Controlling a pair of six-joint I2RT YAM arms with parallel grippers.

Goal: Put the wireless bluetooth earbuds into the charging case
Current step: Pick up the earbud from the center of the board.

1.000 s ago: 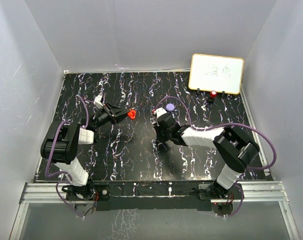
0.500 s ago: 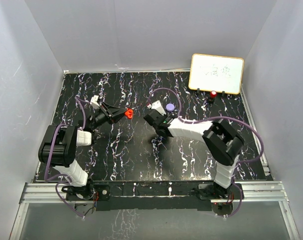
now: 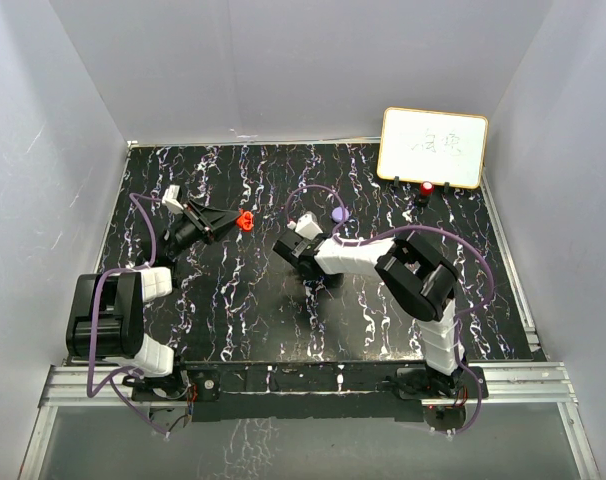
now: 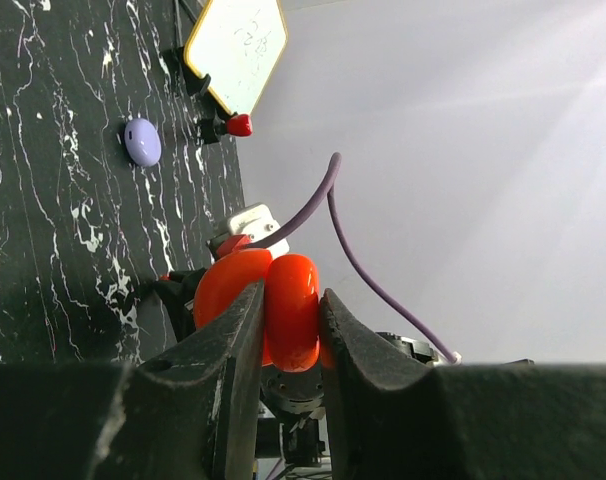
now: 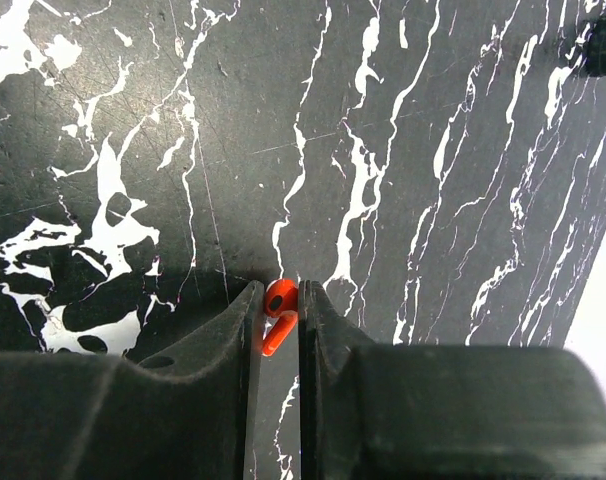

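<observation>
My left gripper (image 3: 235, 221) is shut on the red charging case (image 3: 244, 220), holding it above the table's left half. In the left wrist view the red charging case (image 4: 283, 310) shows two rounded halves hinged apart, with the left gripper (image 4: 288, 300) pinching one half. My right gripper (image 3: 286, 252) hangs near the table's middle, to the right of the case. It is shut on a tiny red earbud (image 5: 278, 308), which sits stem-down between the tips of the right gripper (image 5: 277, 296). A closed lavender case (image 3: 338, 214) lies on the table behind the right gripper. No other earbud shows.
A white board (image 3: 433, 147) stands at the back right with a small red object (image 3: 426, 187) at its foot. Grey walls enclose the black marbled table (image 3: 233, 310) on three sides. The right arm's purple cable (image 3: 313, 190) loops over the middle.
The left gripper has carried the red case left and slightly back. The right arm has swung left toward the middle with the earbud still in its grip.
</observation>
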